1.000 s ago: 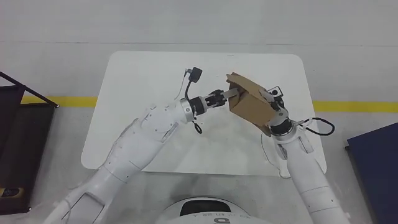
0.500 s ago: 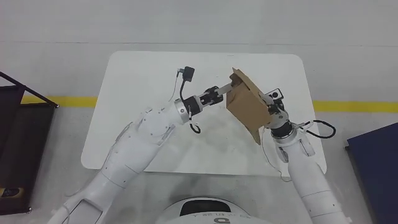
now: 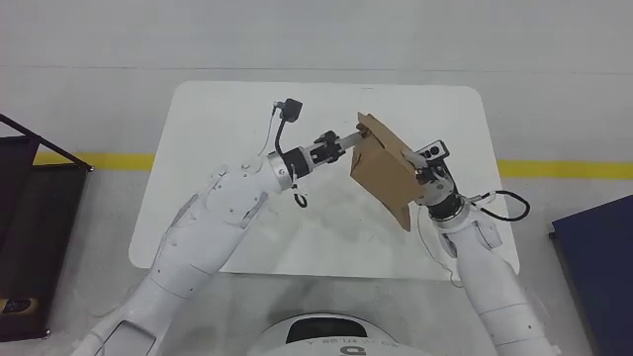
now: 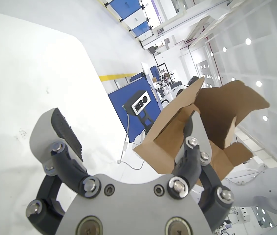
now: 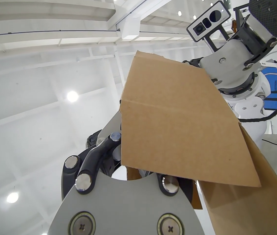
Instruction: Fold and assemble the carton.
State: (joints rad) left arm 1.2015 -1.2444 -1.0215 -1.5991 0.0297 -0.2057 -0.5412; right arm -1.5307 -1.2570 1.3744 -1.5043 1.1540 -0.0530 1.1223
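The brown cardboard carton (image 3: 381, 168) is held slanted above the white desk (image 3: 218, 148), apparently grasped at its near end by the right hand (image 3: 423, 180); the left hand (image 3: 348, 144) is spread open at its far end.

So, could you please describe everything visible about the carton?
The carton is brown cardboard, only partly folded: its flaps stand loose and its inside is open. It is held tilted above the white table. The right claw grips the end nearer the robot; the open left claw has one finger against an inner flap.
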